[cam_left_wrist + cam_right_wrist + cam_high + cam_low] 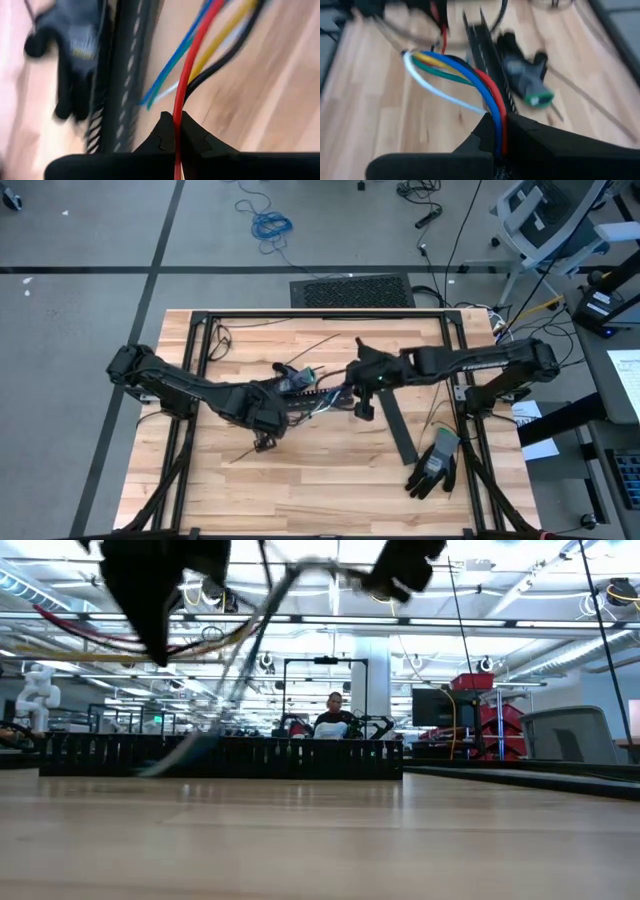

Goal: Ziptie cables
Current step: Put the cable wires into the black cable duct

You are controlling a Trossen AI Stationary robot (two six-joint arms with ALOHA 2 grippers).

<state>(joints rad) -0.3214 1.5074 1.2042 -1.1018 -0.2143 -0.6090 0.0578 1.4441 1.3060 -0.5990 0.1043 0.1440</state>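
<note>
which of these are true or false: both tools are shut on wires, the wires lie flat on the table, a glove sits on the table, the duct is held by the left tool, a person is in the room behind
1. Both tools are shut on wires. True: the left tool pinches a red wire, and the right tool clamps the cables.
2. The wires lie flat on the table. False: they hang in the air between the two tools, above the table.
3. A glove sits on the table. True: a dark glove lies near the table's right side.
4. The duct is held by the left tool. False: the black slotted duct lies on the table, with nothing gripping it.
5. A person is in the room behind. True: a person shows beyond the table in the low view.
</note>
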